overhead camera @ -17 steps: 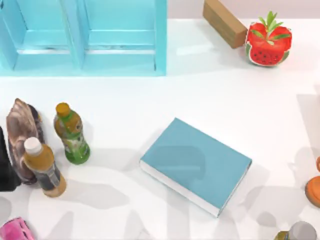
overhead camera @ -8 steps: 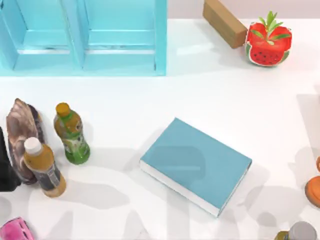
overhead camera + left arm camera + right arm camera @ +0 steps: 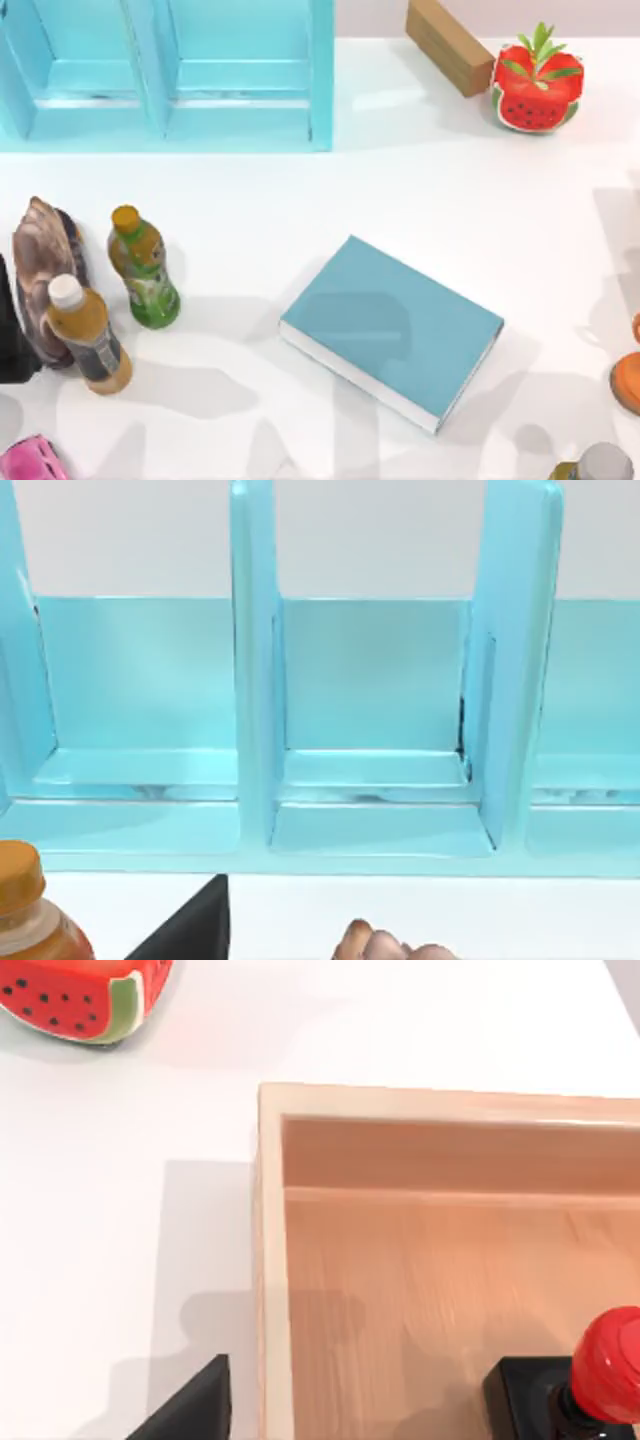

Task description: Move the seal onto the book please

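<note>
The seal point(image 3: 580, 1385), a black block with a glossy red knob, stands inside a light wooden tray point(image 3: 270, 1260) in the right wrist view. A dark part of my right gripper point(image 3: 190, 1412) shows near the tray's outer wall, apart from the seal. The book point(image 3: 392, 328), teal with white page edges, lies flat at the middle of the table in the top view. A black part of my left arm point(image 3: 10, 340) sits at the table's left edge, and a dark part of my left gripper point(image 3: 192, 935) faces the light-blue shelf unit point(image 3: 380, 730).
Two bottles point(image 3: 145, 268) point(image 3: 88, 335) and a brown shell-shaped thing point(image 3: 42, 255) stand at the left. The shelf unit point(image 3: 170, 75) fills the back left. A brown block point(image 3: 450, 45) and a watermelon-patterned thing point(image 3: 537, 85) are at the back right. An orange object point(image 3: 630, 380) and a grey-capped bottle point(image 3: 600, 463) sit at the right edge.
The arm shadows on the table have shifted a little. The book, bottles and other objects have not moved.
</note>
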Robot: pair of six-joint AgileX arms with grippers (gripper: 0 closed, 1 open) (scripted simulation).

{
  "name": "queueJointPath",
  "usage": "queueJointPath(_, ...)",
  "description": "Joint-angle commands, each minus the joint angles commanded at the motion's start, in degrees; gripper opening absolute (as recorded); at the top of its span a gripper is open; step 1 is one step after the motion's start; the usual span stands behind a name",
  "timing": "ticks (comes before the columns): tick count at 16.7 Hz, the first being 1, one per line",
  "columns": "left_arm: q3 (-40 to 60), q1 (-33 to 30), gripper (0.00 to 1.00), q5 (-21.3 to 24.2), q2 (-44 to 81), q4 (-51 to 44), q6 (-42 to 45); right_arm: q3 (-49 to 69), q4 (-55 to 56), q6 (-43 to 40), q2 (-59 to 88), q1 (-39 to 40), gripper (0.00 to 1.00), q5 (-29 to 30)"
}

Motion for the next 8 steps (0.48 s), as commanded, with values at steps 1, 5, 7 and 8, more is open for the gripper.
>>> queueJointPath(1,0.00,0.00,1.00,0.00,0.00,0.00,0.00,5.20,-4.20,-1.17,6.38,-1.24,1.00,-0.04)
queueJointPath(5,0.00,0.00,1.00,0.00,0.00,0.00,0.00,24.94,-21.01,-5.85,30.70,-6.16,1.00,-0.21)
queueJointPath(7,0.00,0.00,1.00,0.00,0.00,0.00,0.00,33.87,-28.63,-8.06,40.95,-8.46,1.00,-0.24)
queueJointPath(8,0.00,0.00,1.00,0.00,0.00,0.00,0.00,38.13,-32.10,-9.10,45.64,-9.52,1.00,-0.24)
